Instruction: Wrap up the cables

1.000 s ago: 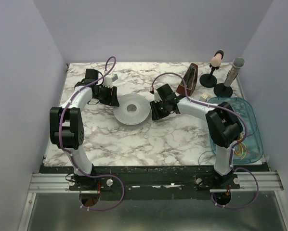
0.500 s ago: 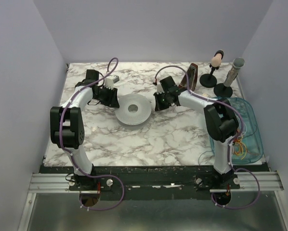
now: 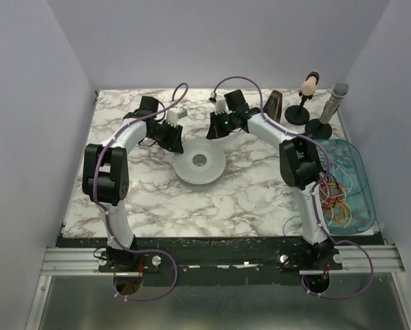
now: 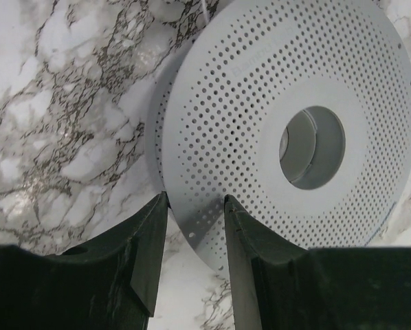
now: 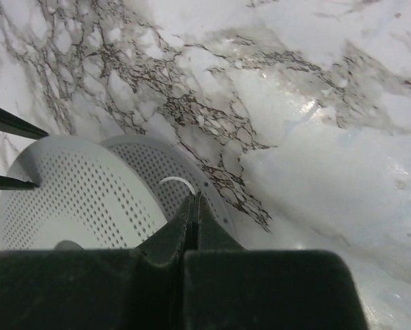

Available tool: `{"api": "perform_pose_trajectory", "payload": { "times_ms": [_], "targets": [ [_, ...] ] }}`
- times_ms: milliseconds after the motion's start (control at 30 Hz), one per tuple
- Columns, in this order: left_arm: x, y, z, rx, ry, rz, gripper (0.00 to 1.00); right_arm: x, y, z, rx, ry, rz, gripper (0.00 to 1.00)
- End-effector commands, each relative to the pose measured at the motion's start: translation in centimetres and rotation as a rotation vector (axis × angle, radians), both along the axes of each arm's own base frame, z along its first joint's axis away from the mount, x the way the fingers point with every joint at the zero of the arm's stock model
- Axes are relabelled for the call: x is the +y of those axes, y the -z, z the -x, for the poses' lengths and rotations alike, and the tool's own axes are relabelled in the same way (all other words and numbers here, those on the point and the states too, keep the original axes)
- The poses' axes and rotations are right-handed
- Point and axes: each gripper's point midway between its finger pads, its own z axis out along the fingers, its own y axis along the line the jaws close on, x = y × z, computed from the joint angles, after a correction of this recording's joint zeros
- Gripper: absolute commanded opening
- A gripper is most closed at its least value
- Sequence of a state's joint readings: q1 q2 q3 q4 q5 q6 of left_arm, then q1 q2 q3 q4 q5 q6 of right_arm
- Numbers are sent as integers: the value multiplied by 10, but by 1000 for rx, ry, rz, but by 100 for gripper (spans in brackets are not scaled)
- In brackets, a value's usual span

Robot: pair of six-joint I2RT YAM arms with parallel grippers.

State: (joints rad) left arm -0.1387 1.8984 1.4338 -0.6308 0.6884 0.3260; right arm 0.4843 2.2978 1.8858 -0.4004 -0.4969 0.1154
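Note:
A white perforated spool (image 3: 189,170) lies mid-table, slightly tilted. My left gripper (image 3: 179,144) reaches it from the left. In the left wrist view the spool (image 4: 260,89) has its rim between the fingers of the left gripper (image 4: 195,199), which is closed on it. My right gripper (image 3: 213,135) hangs just behind the spool. Seen from the right wrist, this gripper (image 5: 194,199) is shut on a thin white cable end (image 5: 172,181) that curls over the spool (image 5: 75,199). The cables (image 3: 336,199), a red, orange and yellow tangle, lie in the teal tray (image 3: 360,161).
Two microphones on round black stands (image 3: 308,96) (image 3: 331,108) and a brown pyramid-shaped object (image 3: 274,106) stand at the back right. The teal tray fills the right edge. Pale grey walls close in the table on three sides.
My right gripper has shut and moved back and left behind the spool. The left gripper and the spool have shifted right. More of the tangle in the tray has come into view.

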Motion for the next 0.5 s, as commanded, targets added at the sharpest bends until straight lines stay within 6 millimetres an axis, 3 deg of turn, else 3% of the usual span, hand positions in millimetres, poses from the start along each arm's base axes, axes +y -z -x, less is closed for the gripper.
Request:
{"api": "perform_pose_trajectory", "payload": {
  "times_ms": [0, 200, 367, 467],
  "targets": [
    [-17, 6, -3, 26, 47, 24, 46, 15, 9, 13, 110, -50, -63, 1],
    [-16, 6, 0, 34, 42, 18, 45, 4, 26, 28, 155, -47, -30, 1],
    [-15, 1, -2, 20, 38, 14, 45, -3, 21, 32, 135, -47, -11, 1],
    [-15, -1, -3, 18, 32, 13, 45, -5, 16, 34, 119, -53, -8, 8]
  ]
}}
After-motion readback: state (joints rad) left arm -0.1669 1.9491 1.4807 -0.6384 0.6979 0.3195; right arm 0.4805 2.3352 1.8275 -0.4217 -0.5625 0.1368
